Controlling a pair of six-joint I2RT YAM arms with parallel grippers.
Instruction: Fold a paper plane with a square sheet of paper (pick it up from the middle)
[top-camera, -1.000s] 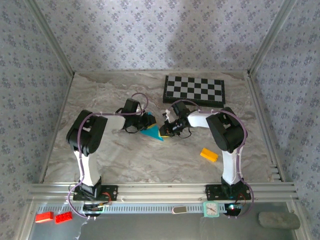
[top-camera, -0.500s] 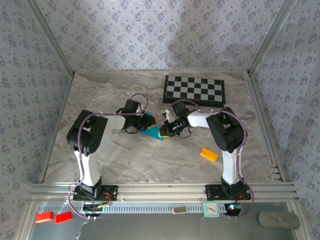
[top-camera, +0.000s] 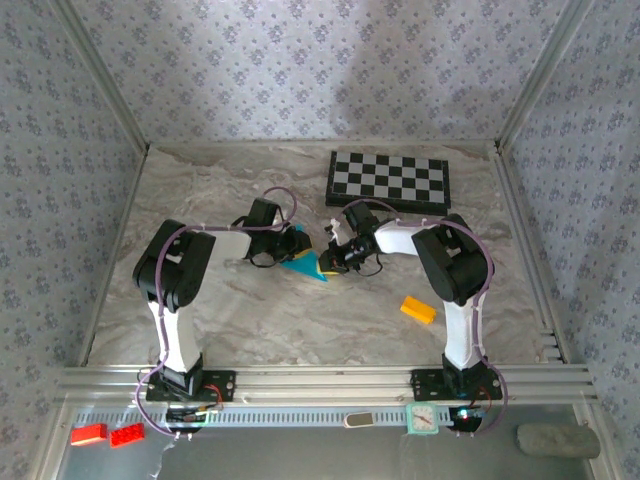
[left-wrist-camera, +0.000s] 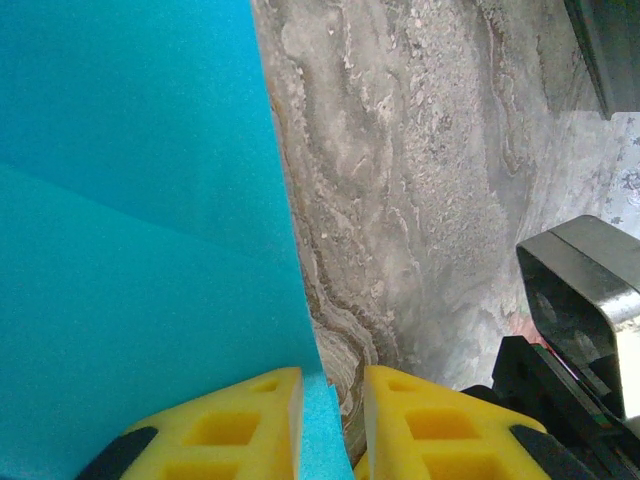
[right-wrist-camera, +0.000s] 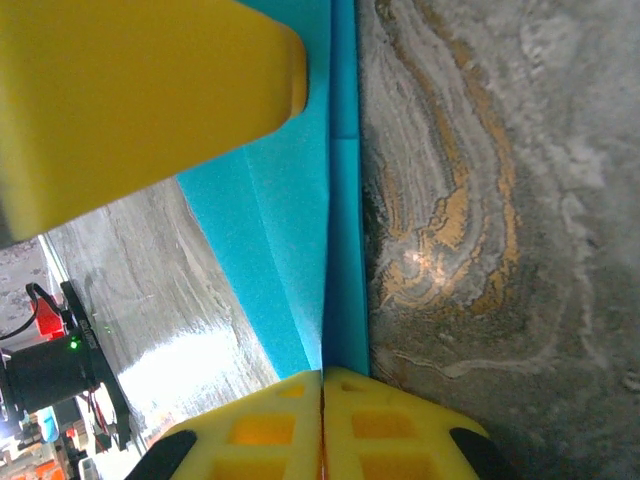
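Observation:
The cyan-blue sheet of paper (top-camera: 305, 266) lies mid-table, folded to a pointed wedge, between both grippers. My left gripper (top-camera: 293, 246) is at its left side. In the left wrist view the paper (left-wrist-camera: 130, 250) fills the left half. Its edge runs into the narrow gap of the left gripper (left-wrist-camera: 333, 372), against the left finger (left-wrist-camera: 230, 420), with bare table between it and the right finger (left-wrist-camera: 440, 425). My right gripper (top-camera: 330, 258) holds the right side. In the right wrist view the right gripper (right-wrist-camera: 322, 372) has its jaws pressed together on the paper (right-wrist-camera: 290, 230) at its crease.
A chessboard (top-camera: 389, 180) lies at the back right. A small yellow-orange block (top-camera: 419, 309) sits on the table front right. Patterned walls enclose three sides, and a metal rail (top-camera: 320, 380) runs along the near edge. The left gripper's yellow finger (right-wrist-camera: 130, 100) looms close by the right gripper.

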